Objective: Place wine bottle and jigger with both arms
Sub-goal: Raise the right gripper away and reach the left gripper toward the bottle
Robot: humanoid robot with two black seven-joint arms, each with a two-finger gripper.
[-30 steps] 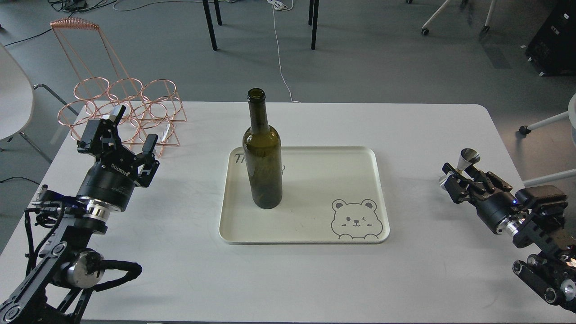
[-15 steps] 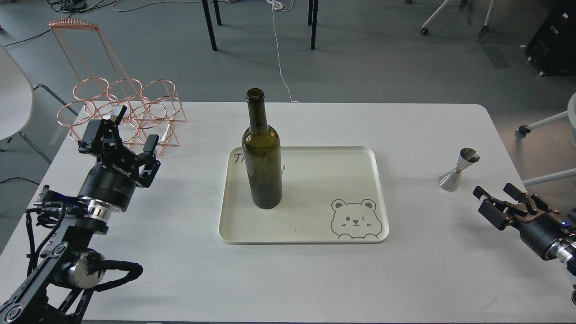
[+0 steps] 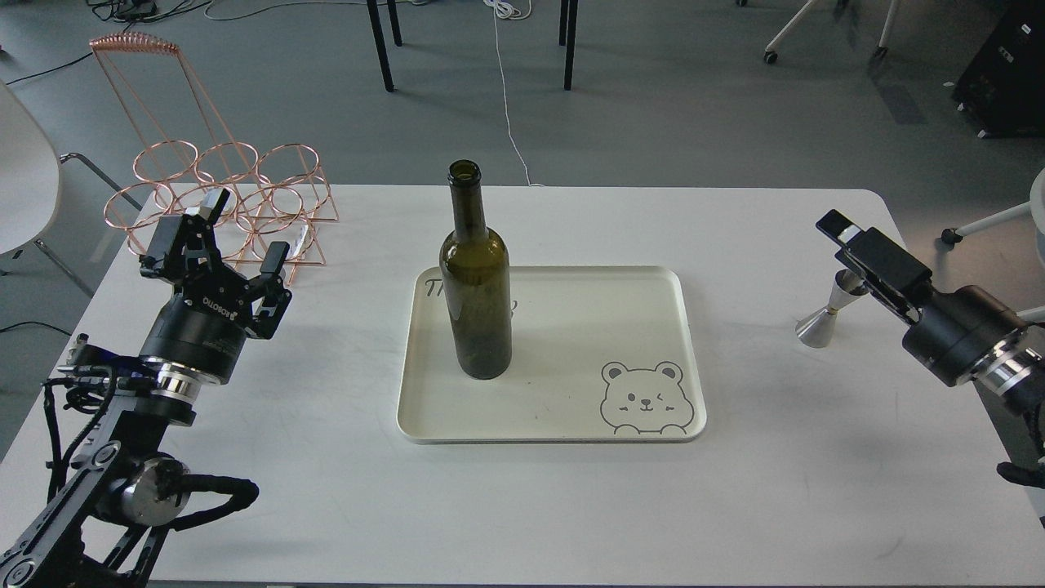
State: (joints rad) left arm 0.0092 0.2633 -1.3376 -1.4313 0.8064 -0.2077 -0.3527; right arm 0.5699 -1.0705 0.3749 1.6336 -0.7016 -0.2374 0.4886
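Note:
The wine bottle (image 3: 478,278), dark olive-green and unlabelled, stands upright on the left part of the cream tray (image 3: 571,408). The steel jigger (image 3: 818,321) stands on the table to the right of the tray. My right gripper (image 3: 845,233) is turned side-on just above and to the right of the jigger and hides part of its upper cup. Its fingers overlap, so I cannot tell their gap or whether they touch the jigger. My left gripper (image 3: 243,237) is open and empty at the table's left, far from the bottle.
A copper wire rack (image 3: 229,196) stands at the back left, right behind my left gripper. The tray has a bear drawing (image 3: 645,396) at its front right. Chair and table legs stand on the floor beyond the table.
My right gripper was at the jigger, drew back toward the front right edge, and is now raised, turned side-on, by the jigger's top. The jigger, the bottle and my left arm have not moved.

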